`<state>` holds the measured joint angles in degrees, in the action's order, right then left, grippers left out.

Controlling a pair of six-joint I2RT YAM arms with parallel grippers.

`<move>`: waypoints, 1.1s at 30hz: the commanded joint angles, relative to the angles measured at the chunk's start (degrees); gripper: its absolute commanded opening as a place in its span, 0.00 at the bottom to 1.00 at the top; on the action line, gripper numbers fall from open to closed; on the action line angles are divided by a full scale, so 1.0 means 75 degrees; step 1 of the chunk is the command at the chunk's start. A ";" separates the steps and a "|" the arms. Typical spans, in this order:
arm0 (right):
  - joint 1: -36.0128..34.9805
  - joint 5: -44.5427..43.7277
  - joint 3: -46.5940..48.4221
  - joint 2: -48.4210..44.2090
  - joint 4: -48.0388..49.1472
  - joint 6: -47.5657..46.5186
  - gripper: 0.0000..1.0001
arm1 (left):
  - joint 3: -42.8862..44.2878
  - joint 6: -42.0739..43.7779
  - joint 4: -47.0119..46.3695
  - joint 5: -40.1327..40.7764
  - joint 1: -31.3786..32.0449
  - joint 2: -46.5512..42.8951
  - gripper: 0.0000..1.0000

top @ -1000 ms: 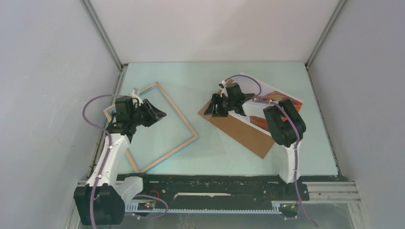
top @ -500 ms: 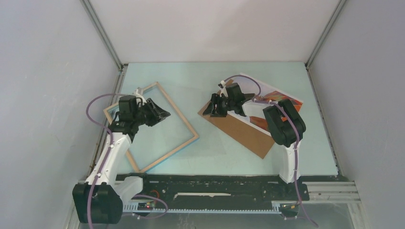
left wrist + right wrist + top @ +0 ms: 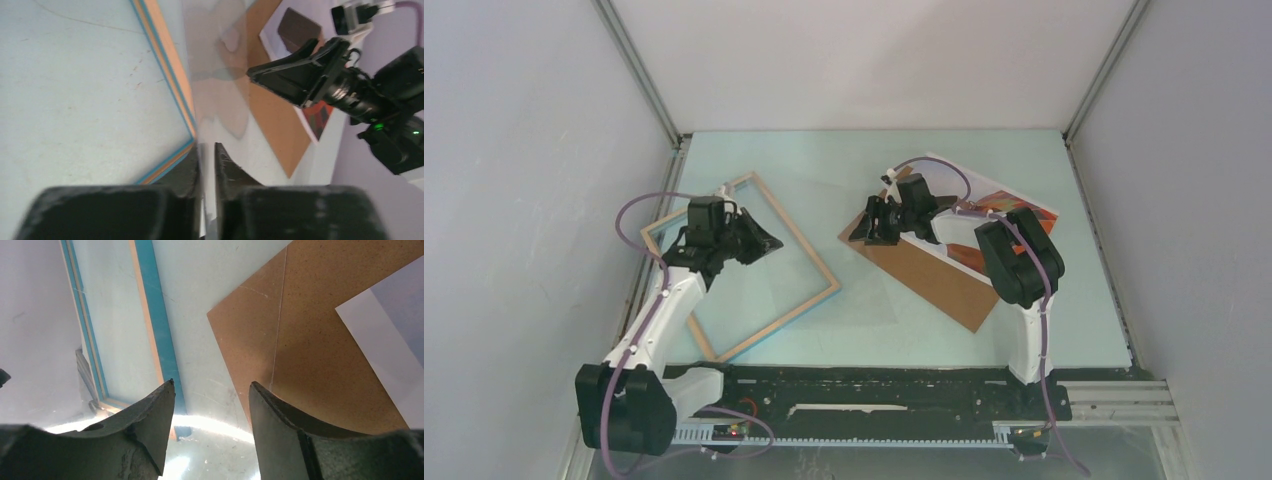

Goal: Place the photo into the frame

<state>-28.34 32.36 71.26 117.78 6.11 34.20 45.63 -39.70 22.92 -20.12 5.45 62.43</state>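
Observation:
The frame [image 3: 819, 262] lies flat at the left, light wood with a teal edge; it also shows in the left wrist view [image 3: 167, 75] and the right wrist view [image 3: 150, 315]. My left gripper [image 3: 769, 242] hangs over the frame's inner area, its jaws [image 3: 206, 146] shut on a thin clear sheet [image 3: 220, 65]. The photo [image 3: 1009, 203] lies at the right, partly on the brown backing board [image 3: 934, 275] and under my right arm; its white border shows in the right wrist view [image 3: 385, 350]. My right gripper [image 3: 869, 225] is open and empty over the board's left corner [image 3: 310, 340].
Grey enclosure walls stand close on the left, back and right. The black arm rail [image 3: 874, 390] runs along the near edge. The frame's left corner sits near the left wall.
My left gripper has shifted a little to the right and farther over the frame, its wrist turning. The right arm, board and photo have not moved.

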 commanded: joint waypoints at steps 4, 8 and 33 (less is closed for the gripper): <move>-0.0169 -0.0780 -0.0037 -0.0246 -0.0347 -0.0602 0.64 | 0.1385 0.1079 0.1203 0.0776 0.0071 0.0064 0.00; -0.0199 -0.1210 -0.0042 -0.0531 -0.0658 -0.1043 0.64 | 0.1879 0.1459 0.1870 0.1536 0.0003 -0.0283 0.00; -0.1715 -0.2466 0.1180 -0.0017 -0.1562 -0.1941 0.63 | 0.1958 0.2064 0.2738 0.3821 -0.1257 -0.2053 0.00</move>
<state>-39.48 18.22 76.34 116.07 -2.33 22.81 62.02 -25.43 46.89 6.48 -2.39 50.04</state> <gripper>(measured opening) 0.634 0.003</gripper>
